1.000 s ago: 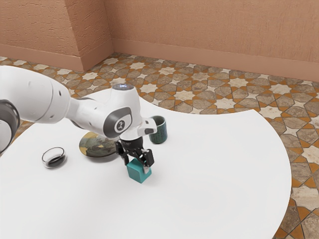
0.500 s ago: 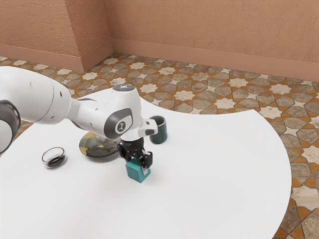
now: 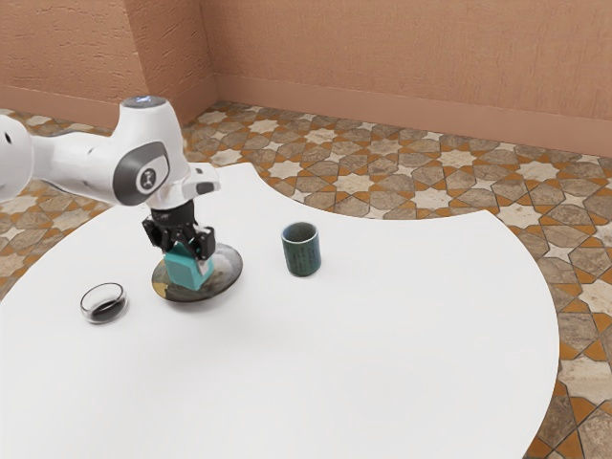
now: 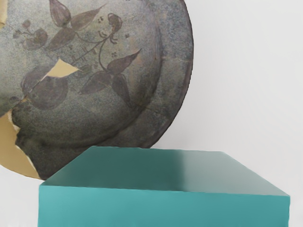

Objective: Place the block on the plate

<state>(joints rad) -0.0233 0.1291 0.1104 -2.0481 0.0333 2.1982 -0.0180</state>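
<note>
Exterior view: a white tabletop (image 3: 382,344) spreads across the lower part of the scene, rounded on the exterior view's right and curving inward along its far edge between 2 corners. Beyond it lies a floor (image 3: 411,163) of star-patterned tile in cream, brown and orange. Terracotta-coloured walls (image 3: 402,57) rise behind, their base finished with a plain skirting board (image 3: 402,120), and a wall corner juts forward on the exterior view's left.

3 vessels are on the table. The clear glass bowl (image 3: 103,304) has a dark patch inside, though whether that is contents or the glass base cannot be told. A dark green tumbler (image 3: 302,252) stands upright, well apart from the bowl; its depth is hidden. Between them lies the round grey-brown plate (image 3: 228,273), which the wrist view shows painted with dark leaves and fruit, with pale yellow patches.

The black gripper (image 3: 188,255) is clenched on the teal block (image 3: 188,272), a finger on either side. The block overlaps the plate in the exterior view, but whether their surfaces touch cannot be told. In the wrist view the block covers part of the plate's rim.
</note>
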